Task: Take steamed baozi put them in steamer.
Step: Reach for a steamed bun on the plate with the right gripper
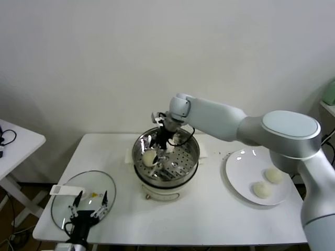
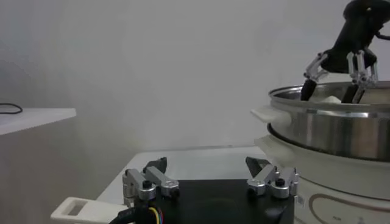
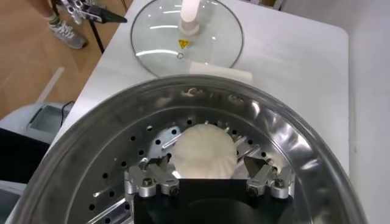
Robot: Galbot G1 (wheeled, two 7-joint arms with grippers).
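1. Two grippers are in view; the left gripper [image 1: 88, 210] sits at the near left corner of the white table [image 1: 209, 219], low over the glass lid [image 1: 84, 201], and the left wrist view shows its jaws standing wide apart with nothing between them [image 2: 210, 176]
2. Lid lies flat on the table, left of and apart from the steamer [image 1: 166, 157]; its white handle [image 1: 66, 190] points to the left
3. Steamer stands at the table's centre, a steel pot on a cream base; the perforated tray [image 3: 116, 176] is visible inside
4. Two steamed baozi [image 1: 150, 158] rest on the tray, one toward the left side of the pot and one farther back, partly hidden by the right gripper; in the right wrist view the left one lies directly beyond the fingers [image 3: 204, 152]
5. Right gripper [image 1: 161, 146] reaches down into the pot from behind; its jaws are spread wide, one finger either side of the left bun, and from that view a narrow gap appears on each side, so the bun is not clamped [image 3: 210, 176]
6. White plate [image 1: 238, 178] lies to the right of the steamer, well apart from it
7. Two further buns sit on the plate's right half, one nearer [image 1: 262, 189] and one farther [image 1: 274, 175], close together but not touching
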